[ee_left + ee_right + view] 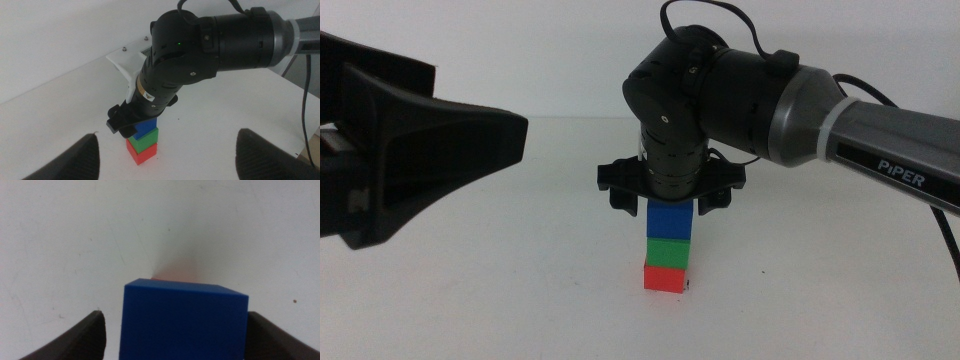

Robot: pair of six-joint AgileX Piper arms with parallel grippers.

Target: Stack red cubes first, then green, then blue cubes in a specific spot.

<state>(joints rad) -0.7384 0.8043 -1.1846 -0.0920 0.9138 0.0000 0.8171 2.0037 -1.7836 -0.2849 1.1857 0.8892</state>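
Note:
The red cube [666,279] stands on the white table with the green cube [669,251] on it and the blue cube [671,219] on top, a slightly twisted tower. It also shows in the left wrist view: red [141,152], green [145,140], blue [146,126]. My right gripper [670,205] points down at a tilt over the tower with its jaws either side of the blue cube [182,322]; they are open, with a gap showing on one side. My left gripper [172,152] is open and empty, held back at the left [470,140]. The tower covers the marked spot.
The right arm [790,105] reaches in from the right, above the table. White tabletop [820,290] lies around the tower. The table's far edge and a white bracket [127,65] show in the left wrist view.

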